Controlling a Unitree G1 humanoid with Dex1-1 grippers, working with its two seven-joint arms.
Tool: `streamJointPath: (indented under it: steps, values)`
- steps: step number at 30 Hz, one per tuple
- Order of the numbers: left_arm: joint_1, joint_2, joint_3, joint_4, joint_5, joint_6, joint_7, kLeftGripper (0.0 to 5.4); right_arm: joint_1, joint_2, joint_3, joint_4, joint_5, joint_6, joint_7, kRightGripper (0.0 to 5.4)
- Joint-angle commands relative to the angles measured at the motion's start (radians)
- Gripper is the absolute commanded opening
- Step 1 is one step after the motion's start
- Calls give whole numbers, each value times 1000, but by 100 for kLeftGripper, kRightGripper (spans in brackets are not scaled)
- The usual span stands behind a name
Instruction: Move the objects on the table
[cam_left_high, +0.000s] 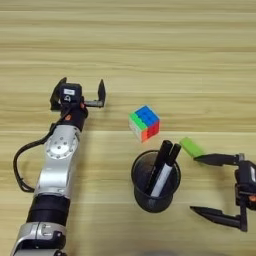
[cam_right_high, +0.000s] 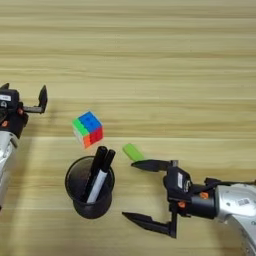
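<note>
White label on left gripper, seemingly unreadable.

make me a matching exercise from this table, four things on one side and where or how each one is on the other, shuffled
Things:
1. puzzle cube
2. green block
3. pen cup
4. right gripper

Places or states:
A. holds two markers, standing upright
B. open, empty, to the right of the cup
C. flat on the wood, next to the upper black finger
D. behind the cup, multicoloured, alone on the table

Pairs: 1-D, 2-C, 3-A, 4-B
</note>
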Motion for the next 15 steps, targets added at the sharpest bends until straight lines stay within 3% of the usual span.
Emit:
streamJointPath:
  steps: [1, 6, 15]
  values:
    - [-15, 0, -6, 12, 17, -10, 4, 540, -39, 22, -11, 28, -23, 32, -43, 536]
    - [-16, 1, -7, 15, 17, -11, 4, 540, -67, 64, -4, 11, 15, 126, -92, 536]
    - [-18, 0, -11, 20, 17, -12, 6, 540, -80, 92, -35, -81, 189, 336, -107, 536]
